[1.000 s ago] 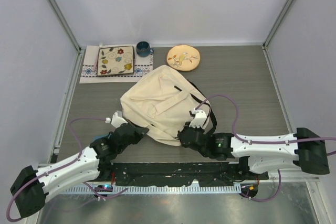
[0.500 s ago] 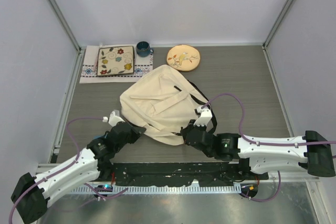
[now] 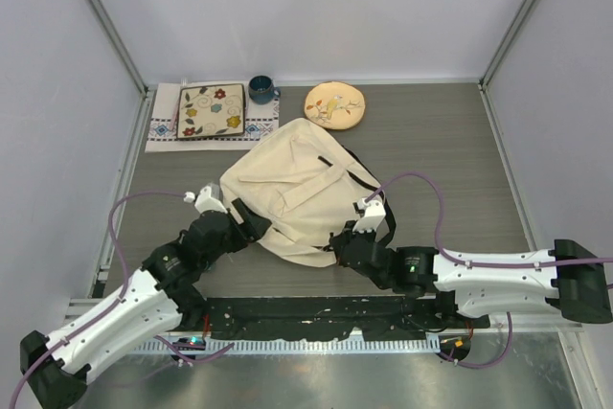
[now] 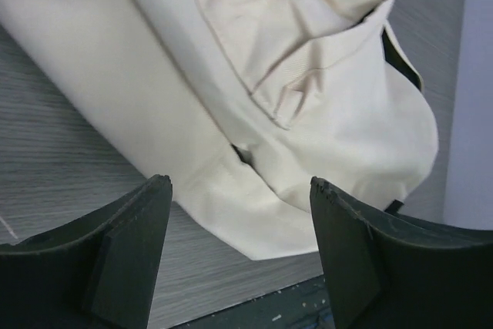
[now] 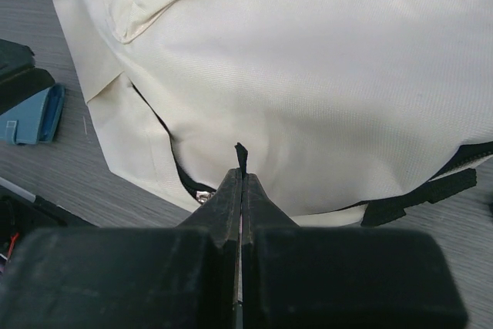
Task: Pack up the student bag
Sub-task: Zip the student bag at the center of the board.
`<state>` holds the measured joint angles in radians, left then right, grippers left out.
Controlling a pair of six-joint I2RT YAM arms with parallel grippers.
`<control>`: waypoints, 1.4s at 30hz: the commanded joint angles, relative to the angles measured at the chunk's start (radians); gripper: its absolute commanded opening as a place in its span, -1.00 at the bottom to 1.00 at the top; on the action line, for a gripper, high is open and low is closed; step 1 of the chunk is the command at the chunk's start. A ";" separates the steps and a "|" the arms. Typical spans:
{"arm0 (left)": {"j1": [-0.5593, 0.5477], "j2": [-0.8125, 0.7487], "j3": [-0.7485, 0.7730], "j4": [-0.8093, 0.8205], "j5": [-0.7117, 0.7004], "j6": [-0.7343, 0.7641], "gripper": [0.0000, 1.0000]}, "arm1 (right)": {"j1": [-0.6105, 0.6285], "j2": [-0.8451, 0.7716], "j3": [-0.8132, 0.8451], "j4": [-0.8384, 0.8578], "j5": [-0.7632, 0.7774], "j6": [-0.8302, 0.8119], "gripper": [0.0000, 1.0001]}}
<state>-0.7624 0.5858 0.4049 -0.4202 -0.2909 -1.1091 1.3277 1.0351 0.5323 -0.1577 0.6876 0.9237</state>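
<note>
right gripper (image 5: 241,182) pinches the zipper pull (image 5: 241,153) on the student bag (image 3: 292,189)
left gripper (image 4: 240,190) wide open, empty; it should pin the fabric first.

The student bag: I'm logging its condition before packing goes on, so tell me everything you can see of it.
The student bag is a soft cream fabric backpack, slumped flat on the grey table. A front pocket is sewn on top; black straps trail from its right side. Along its near edge a zip gap shows dark lining. The right gripper is shut on a black tab there; the left gripper stands open at its near left edge, contact unclear.
</note>
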 commanded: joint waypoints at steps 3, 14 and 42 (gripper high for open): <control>0.006 0.118 0.147 0.020 0.160 0.080 0.57 | 0.005 -0.033 0.001 0.055 0.058 -0.020 -0.98; -0.214 0.180 0.144 0.047 0.164 -0.354 0.63 | 0.007 -0.038 0.005 0.060 0.066 -0.013 -0.98; -0.348 0.391 -0.060 0.488 -0.111 -0.767 -0.10 | 0.033 -0.043 -0.006 0.080 0.046 -0.013 -0.98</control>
<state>-1.1088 0.9657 0.3557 -0.0227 -0.3428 -1.8557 1.3457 1.0065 0.5266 -0.1223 0.6907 0.9157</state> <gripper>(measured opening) 0.534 0.027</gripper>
